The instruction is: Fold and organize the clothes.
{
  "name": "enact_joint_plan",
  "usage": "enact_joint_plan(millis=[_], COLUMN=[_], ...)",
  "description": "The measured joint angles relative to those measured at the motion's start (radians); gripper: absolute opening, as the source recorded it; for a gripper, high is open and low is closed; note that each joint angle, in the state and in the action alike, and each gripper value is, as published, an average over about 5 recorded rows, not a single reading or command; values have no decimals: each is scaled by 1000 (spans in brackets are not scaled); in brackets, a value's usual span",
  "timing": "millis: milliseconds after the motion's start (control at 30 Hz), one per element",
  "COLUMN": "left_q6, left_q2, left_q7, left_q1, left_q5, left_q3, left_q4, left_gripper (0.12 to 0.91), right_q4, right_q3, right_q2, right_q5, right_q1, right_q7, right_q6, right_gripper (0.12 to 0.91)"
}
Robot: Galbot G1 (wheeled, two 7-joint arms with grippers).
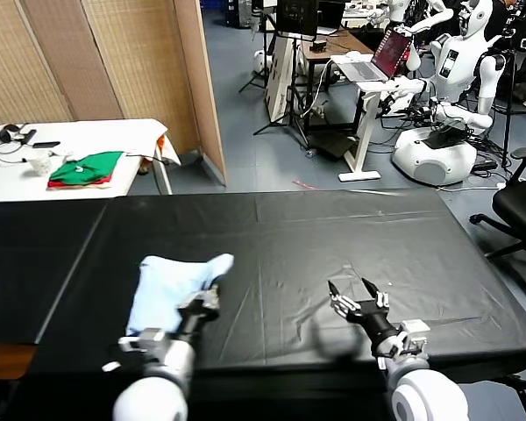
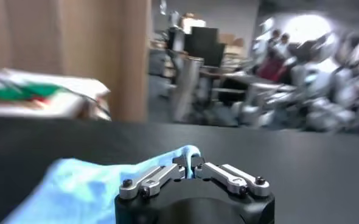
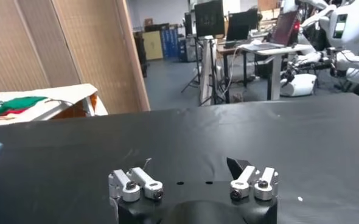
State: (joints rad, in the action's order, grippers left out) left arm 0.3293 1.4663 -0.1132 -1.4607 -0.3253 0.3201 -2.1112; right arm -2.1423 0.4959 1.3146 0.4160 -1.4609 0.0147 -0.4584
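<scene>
The pale sky-blue T-shirt (image 1: 169, 285) lies crumpled on the black table (image 1: 289, 246), at the front left, with one corner lifted. My left gripper (image 1: 209, 296) is shut on the shirt's right edge; in the left wrist view a fold of blue fabric (image 2: 76, 185) is pinched between the closed fingertips of the left gripper (image 2: 191, 165). My right gripper (image 1: 358, 291) hovers low over bare table at the front right, wide open with nothing between its fingers; the right wrist view shows the same gripper (image 3: 193, 167) spread over black cloth.
A white side table (image 1: 79, 145) at the back left carries green-and-red folded garments (image 1: 86, 168). Wicker screens (image 1: 105, 57) stand behind it. Desks, a laptop (image 1: 379, 57), other robots (image 1: 451, 96) and an office chair (image 1: 517, 210) lie beyond the table's far and right edges.
</scene>
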Motion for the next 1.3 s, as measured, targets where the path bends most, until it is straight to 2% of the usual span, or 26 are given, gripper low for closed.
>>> enact_joint_plan(millis=[133, 300, 400, 533, 567, 700, 800, 967, 1000, 1100, 1300], left_q6=[-14, -36, -56, -96, -107, -134, -145, -164, -168, -177, -186], left_q2=[53, 82, 79, 62, 55, 27, 15, 15, 16, 18, 17], left_q7=[16, 61, 86, 109, 111, 111, 110, 108, 108, 105, 82], left_q1=[22, 23, 21, 18, 16, 5, -11, -41, -47, -61, -74], left_q5=[-1, 2, -1, 12, 20, 59, 89, 137, 144, 160, 160], left_q3=[-33, -52, -50, -30, -22, 14, 38, 67, 72, 84, 108], left_q4=[52, 72, 68, 49, 42, 18, 9, 2, 1, -1, -2], left_gripper=[178, 193, 307, 552, 628, 839, 898, 906, 907, 907, 907], right_q4=[5, 10, 21, 41, 48, 85, 117, 159, 164, 171, 151], right_q3=[-22, -52, -74, -120, -136, -200, -244, -293, -298, -304, -283], right_q2=[-3, -21, -33, -38, -36, -23, -10, 4, 6, 9, 11], right_q5=[60, 155, 198, 234, 237, 236, 229, 214, 212, 211, 193], right_q1=[12, 34, 49, 79, 90, 133, 161, 189, 191, 193, 173], right_q7=[3, 0, 0, 7, 8, 12, 11, 6, 7, 11, 28], right_q6=[-28, -75, -96, -117, -120, -121, -118, -108, -106, -104, -141], right_gripper=[907, 907, 907, 907, 907, 907, 907, 893, 874, 747, 375])
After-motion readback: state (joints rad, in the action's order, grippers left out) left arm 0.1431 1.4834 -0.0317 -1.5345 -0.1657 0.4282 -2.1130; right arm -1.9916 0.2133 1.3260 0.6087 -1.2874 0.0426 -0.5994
